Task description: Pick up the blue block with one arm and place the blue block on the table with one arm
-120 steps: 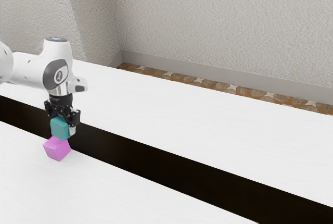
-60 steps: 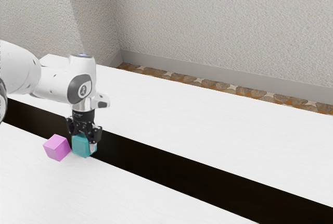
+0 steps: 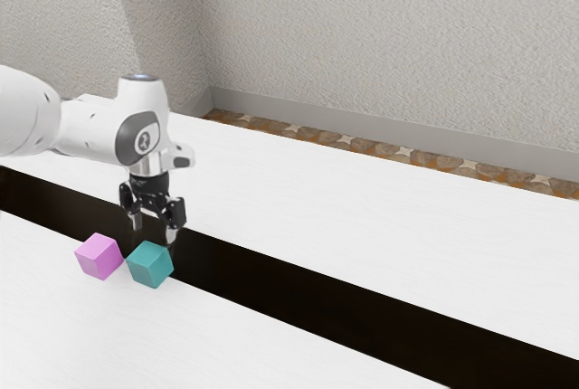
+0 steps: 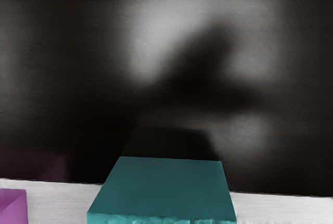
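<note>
Blue block on white table, gripper parted above it.
Exterior view: the fingers stand apart with nothing between them; the block sits at the dark band's near edge, a pink block just beside it toward the exterior view's left. Wrist view: the blue block's teal top, the pink block beside it.

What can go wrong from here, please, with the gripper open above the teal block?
The open gripper hangs low over the teal block, so a dip or sideways move might knock it. The pink block sits close beside it, so a nudge that way could push one against the other. The teal block also rests at the dark strip; a push could shift it farther onto that.
</note>
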Available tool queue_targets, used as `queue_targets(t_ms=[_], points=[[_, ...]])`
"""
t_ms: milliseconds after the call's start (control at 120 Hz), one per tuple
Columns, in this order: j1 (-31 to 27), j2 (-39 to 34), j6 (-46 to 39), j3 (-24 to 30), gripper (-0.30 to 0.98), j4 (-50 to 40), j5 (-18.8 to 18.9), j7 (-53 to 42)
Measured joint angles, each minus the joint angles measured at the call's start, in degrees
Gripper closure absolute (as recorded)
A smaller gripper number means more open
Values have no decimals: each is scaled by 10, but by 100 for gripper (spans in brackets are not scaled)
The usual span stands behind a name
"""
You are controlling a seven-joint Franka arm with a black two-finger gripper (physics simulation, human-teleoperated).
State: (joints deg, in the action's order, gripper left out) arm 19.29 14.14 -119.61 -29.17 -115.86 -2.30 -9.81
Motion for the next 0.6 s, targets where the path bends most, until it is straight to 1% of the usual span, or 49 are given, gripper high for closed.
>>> queue_targets(t_ms=[142, 250, 325, 408, 500, 600], points=[[32, -97, 33, 0, 2, 6, 15, 2], [35, -158, 81, 12, 1, 70, 26, 3], [37, -170, 130, 16, 1, 127, 36, 4], [42, -172, 198, 24, 1, 185, 60, 5], [54, -172, 257, 29, 0, 191, 86, 7], [63, -171, 298, 30, 0, 186, 101, 9]])
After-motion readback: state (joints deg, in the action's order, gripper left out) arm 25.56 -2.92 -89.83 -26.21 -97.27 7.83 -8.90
